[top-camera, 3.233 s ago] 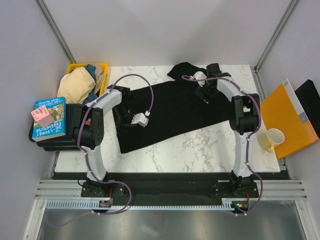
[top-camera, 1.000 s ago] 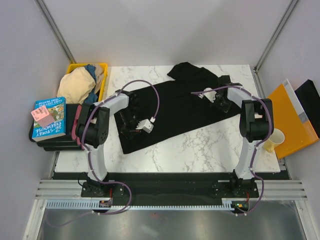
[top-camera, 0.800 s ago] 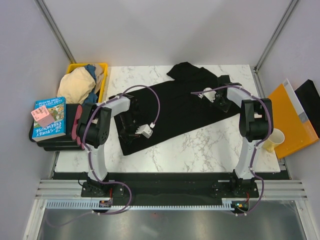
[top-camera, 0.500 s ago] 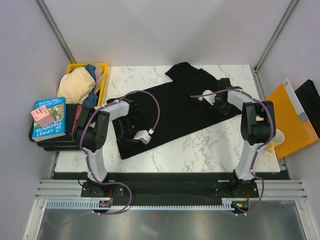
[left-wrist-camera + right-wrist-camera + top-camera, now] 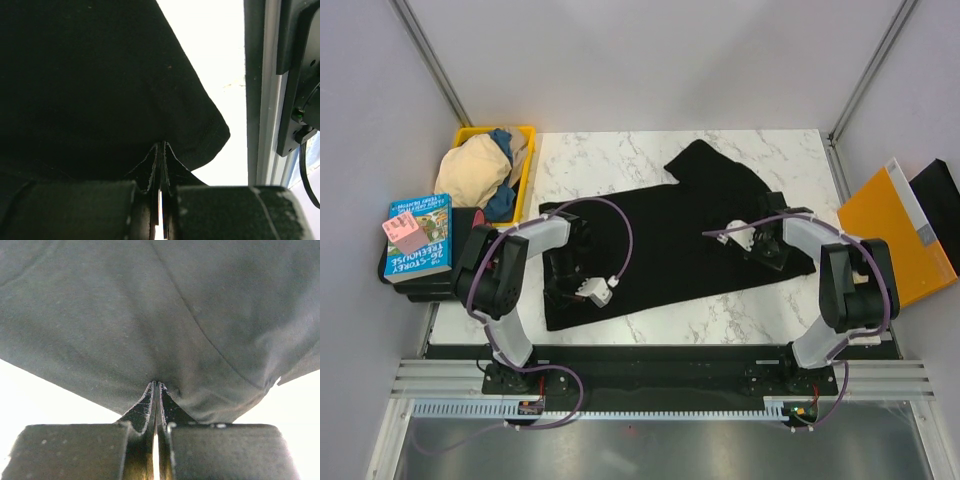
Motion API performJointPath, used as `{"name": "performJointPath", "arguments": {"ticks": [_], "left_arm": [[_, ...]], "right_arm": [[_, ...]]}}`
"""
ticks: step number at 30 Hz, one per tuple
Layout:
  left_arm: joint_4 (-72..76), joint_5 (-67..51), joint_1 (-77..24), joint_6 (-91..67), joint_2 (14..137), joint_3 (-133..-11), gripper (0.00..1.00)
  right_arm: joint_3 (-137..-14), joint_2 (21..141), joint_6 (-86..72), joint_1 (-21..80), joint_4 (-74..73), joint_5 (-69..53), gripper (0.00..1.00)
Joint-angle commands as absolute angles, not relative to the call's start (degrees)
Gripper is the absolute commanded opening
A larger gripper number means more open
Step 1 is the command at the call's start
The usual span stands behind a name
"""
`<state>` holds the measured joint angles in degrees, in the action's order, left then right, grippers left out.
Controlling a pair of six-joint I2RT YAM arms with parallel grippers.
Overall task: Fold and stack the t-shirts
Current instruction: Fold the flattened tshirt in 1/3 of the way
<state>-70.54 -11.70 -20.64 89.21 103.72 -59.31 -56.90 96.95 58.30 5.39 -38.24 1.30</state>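
– Layout from overhead?
– Black t-shirt (image 5: 670, 230) lies spread on the table (image 5: 720, 305). Beige t-shirt (image 5: 470, 170) and blue t-shirt (image 5: 503, 140) are heaped in a yellow bin (image 5: 525, 135) to its left, with an orange folder (image 5: 885, 235) to its right.
– Wrist views?
– Left end effector (image 5: 161, 150) is pinched shut on its edge. Right end effector (image 5: 156, 387) likewise.

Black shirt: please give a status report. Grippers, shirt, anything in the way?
Left gripper shut on black shirt edge. Right gripper likewise. Shirt spread out, not yet folded. Beige shirt in yellow bin, not in the way.
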Motion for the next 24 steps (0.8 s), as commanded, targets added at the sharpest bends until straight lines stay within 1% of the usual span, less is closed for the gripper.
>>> {"name": "performJointPath", "arguments": {"ticks": [1, 5, 9, 11, 12, 13, 14, 15, 16, 18, 19, 20, 21, 22, 23, 24], "left_arm": [[-64.6, -10.1, -20.3, 96.2, 101.0, -54.0, 0.02], [-64.7, -10.5, -20.3, 98.3, 97.6, -50.5, 0.02], [-64.0, -11.3, -20.4, 98.4, 94.9, -48.2, 0.02], [-63.8, -12.5, -20.2, 97.0, 94.6, -49.2, 0.02], [-63.9, -12.7, -20.2, 95.9, 94.1, -50.7, 0.02], [-63.8, -12.9, -20.0, 95.6, 93.1, -51.7, 0.03], [-63.8, -13.7, -19.6, 95.2, 92.3, -54.4, 0.06], [-63.8, -14.8, -18.6, 94.2, 91.5, -56.1, 0.11], [-63.8, -16.9, -17.9, 93.9, 90.7, -57.7, 0.29], [-63.2, -18.5, -16.5, 91.9, 89.0, -63.5, 0.41], [-62.7, -19.9, -16.0, 90.6, 88.8, -65.6, 0.51], [-62.2, -20.5, -15.6, 89.1, 89.1, -70.2, 0.54], [-62.1, -21.1, -14.5, 86.5, 89.5, -72.7, 0.57], [-61.3, -22.7, -13.8, 84.8, 89.9, -75.1, 0.62], [-60.9, -23.7, -13.1, 83.5, 90.4, -79.6, 0.63], [-60.3, -24.4, -12.1, 79.7, 91.8, -81.5, 0.64]], "right_arm": [[-49.8, 90.6, 57.7, 7.6, -46.6, 0.2, 0.0], [-45.6, 81.8, 56.4, 11.6, -50.7, -1.7, 0.0], [-42.2, 76.1, 55.6, 14.1, -51.9, -1.5, 0.0], [-42.5, 75.0, 55.3, 14.1, -51.9, -1.2, 0.03], [-43.5, 74.8, 55.2, 14.1, -52.3, -1.5, 0.07], [-44.4, 74.8, 54.8, 14.1, -52.5, -1.6, 0.1], [-46.7, 74.8, 54.3, 14.1, -53.0, -1.9, 0.14], [-48.1, 74.7, 53.1, 14.1, -53.1, -2.8, 0.22], [-49.5, 74.7, 52.3, 14.1, -52.9, -3.4, 0.3], [-54.5, 75.4, 50.8, 14.1, -52.6, -6.8, 0.47], [-56.4, 76.0, 47.8, 14.1, -52.1, -8.1, 0.54], [-60.8, 77.8, 46.2, 13.9, -50.6, -9.7, 0.7], [-63.0, 78.7, 44.8, 13.6, -49.9, -11.3, 0.98], [-64.8, 79.6, 38.7, 13.1, -48.0, -13.9, 0.98], [-68.6, 81.9, 35.9, 11.7, -43.9, -15.0, 0.98], [-70.6, 83.6, 32.4, 11.0, -41.9, -16.2, 0.98]]}}
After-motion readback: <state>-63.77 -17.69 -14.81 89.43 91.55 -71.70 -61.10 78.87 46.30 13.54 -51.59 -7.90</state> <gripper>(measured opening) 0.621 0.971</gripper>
